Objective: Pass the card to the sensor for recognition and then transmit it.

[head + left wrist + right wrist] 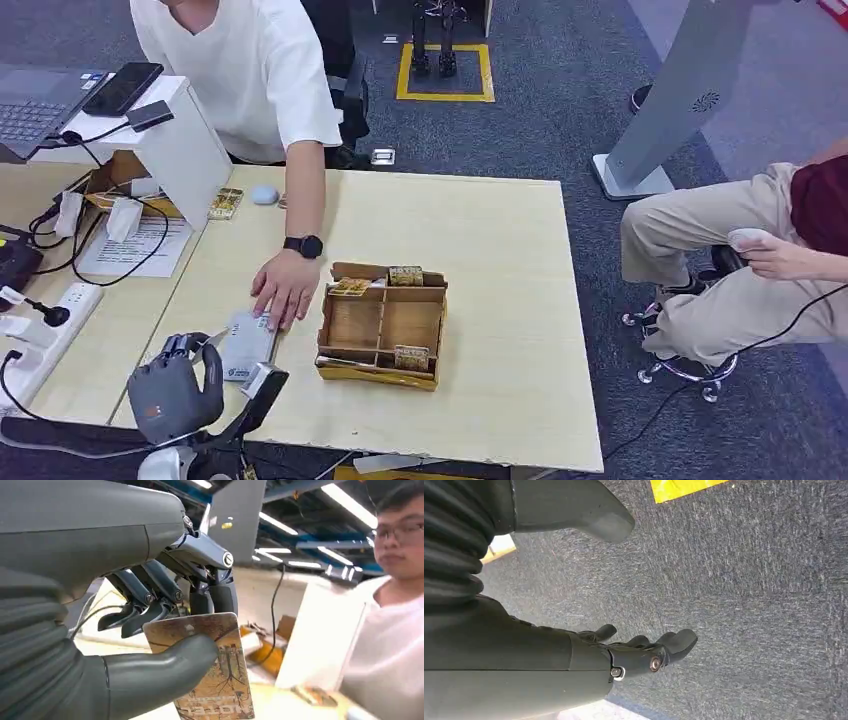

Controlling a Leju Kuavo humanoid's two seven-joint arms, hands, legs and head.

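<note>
My left hand (176,388) hovers over the table's near left corner. It pinches a brown card (220,680) with a tree print between the thumb (165,667) and the darker fingers (150,600). Just beyond the hand lies a flat grey-white sensor pad (243,348), and a person's hand (285,288) rests on its far end. A wooden organiser box (382,328) with several more cards in its slots stands in the middle of the table. My right hand (644,655) hangs over the grey carpet with its fingers apart and nothing in them.
A white stand (180,145) bearing a phone, a laptop (40,105), a power strip (45,335) and cables crowd the left side. A person in white leans over the far edge. Another person (740,270) sits to the right of the table.
</note>
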